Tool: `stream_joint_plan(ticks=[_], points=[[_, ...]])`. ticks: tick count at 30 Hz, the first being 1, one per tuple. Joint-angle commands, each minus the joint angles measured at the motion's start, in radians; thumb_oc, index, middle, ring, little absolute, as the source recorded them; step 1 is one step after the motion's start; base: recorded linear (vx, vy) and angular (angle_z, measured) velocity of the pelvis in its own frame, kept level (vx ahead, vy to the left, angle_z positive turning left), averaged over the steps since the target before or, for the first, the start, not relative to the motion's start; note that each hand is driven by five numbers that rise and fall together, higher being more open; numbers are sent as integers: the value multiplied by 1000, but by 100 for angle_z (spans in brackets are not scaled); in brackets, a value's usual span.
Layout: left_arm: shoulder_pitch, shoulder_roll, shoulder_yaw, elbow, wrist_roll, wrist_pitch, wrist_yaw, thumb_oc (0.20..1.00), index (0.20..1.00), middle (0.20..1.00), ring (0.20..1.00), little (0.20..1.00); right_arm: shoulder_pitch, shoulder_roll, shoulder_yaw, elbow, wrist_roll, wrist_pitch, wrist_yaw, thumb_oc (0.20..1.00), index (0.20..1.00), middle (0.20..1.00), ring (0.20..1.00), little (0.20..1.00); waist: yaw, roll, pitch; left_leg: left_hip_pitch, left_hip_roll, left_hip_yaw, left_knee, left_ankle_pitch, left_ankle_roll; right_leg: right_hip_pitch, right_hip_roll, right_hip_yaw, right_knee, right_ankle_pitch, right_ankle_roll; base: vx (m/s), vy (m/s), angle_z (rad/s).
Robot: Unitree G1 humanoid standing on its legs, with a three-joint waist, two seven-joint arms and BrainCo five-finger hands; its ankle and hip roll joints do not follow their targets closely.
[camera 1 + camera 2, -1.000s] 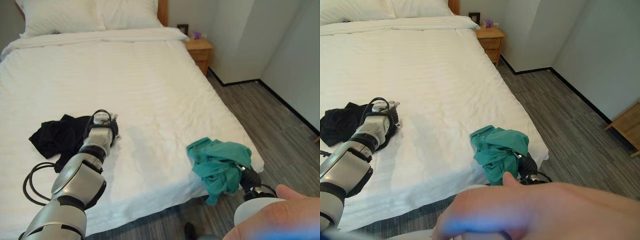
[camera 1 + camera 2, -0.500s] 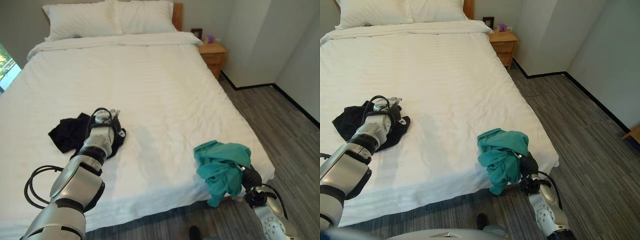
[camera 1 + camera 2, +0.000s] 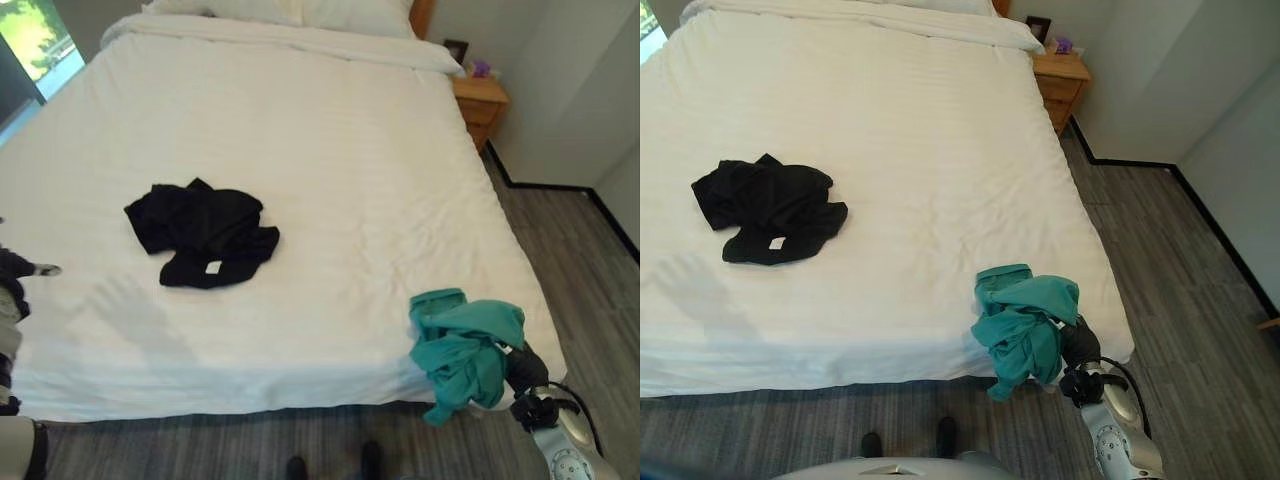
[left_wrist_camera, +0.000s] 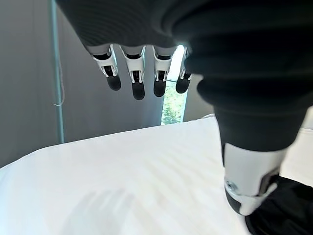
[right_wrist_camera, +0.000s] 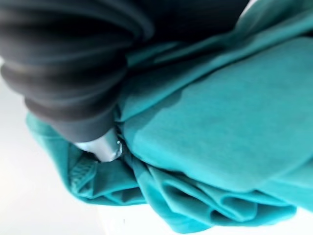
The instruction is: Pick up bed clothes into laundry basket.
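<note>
Left eye view: looks down on a bed (image 3: 330,150) from further left and higher than half a second ago, so reads the whole shift as camera movement. Finds the black garment (image 3: 205,232) lying free on the bed's left half, no longer under the left hand (image 3: 12,272), which is pulled back to the bed's near-left edge. Finds the teal garment (image 3: 465,340) draped over the bed's near-right corner as before, with the right hand (image 3: 522,368) just behind it.

Right eye view: repeats the same layout, with the teal bundle hanging partly past the mattress edge.

Left wrist view: shows straight, spread fingers (image 4: 138,81) holding nothing above the white sheet, with a corner of black cloth beside the thumb.

Right wrist view: presses close into teal folds; the hand is clamped on them.

Judges the black piece as let go or never gripped, so it needs a fresh reach. Judges the teal piece as the nearer one to lift, though neither is in a basket yet.
</note>
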Motion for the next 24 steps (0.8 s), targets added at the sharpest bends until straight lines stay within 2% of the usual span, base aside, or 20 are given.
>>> stream_joint_plan(ticks=[1,6,11,13,19,24], points=[[-102,33,-17,28,-33,-25,16,1000,1000,1000,1000,1000,-42,7,-28,-47,15,-51,23,200,200,200,200,200,-2,18,7,8,16,-104,6,-8,-39,43,-92,-45,18,26,137,0,0,0],[-96,50,-21,-64,-46,-49,22,1000,1000,1000,1000,1000,-49,8,-8,-54,18,-56,30,200,200,200,200,200,9,-2,22,-12,18,-111,6,-5,-39,31,-90,-49,18,26,136,0,0,0],[-125,15,-35,-150,-115,-75,48,1000,1000,1000,1000,1000,-62,1,12,-56,6,-58,34,200,200,200,200,200,8,3,37,-25,16,-117,6,-2,-37,19,-90,-46,18,30,135,-5,4,1],[-169,-23,-63,-162,-168,-87,49,1000,1000,1000,1000,1000,-76,-7,18,-57,0,-59,28,200,200,200,200,200,-3,19,47,-31,12,-118,6,0,-35,10,-93,-41,18,33,133,-26,53,-1],[-307,-75,-167,-113,-170,-79,61,1000,1000,1000,1000,1000,-88,-14,31,-61,0,-55,16,200,200,200,200,200,-30,58,75,-42,5,-110,6,3,-32,-13,-100,-28,21,42,133,-27,39,-3],[-332,-94,-179,-97,-152,-71,64,1000,1000,1000,1000,1000,-84,-27,24,-73,-8,-51,13,200,200,200,200,200,-53,101,123,-74,-7,-93,6,11,-30,-58,-105,-8,27,57,133,-63,51,-8]])
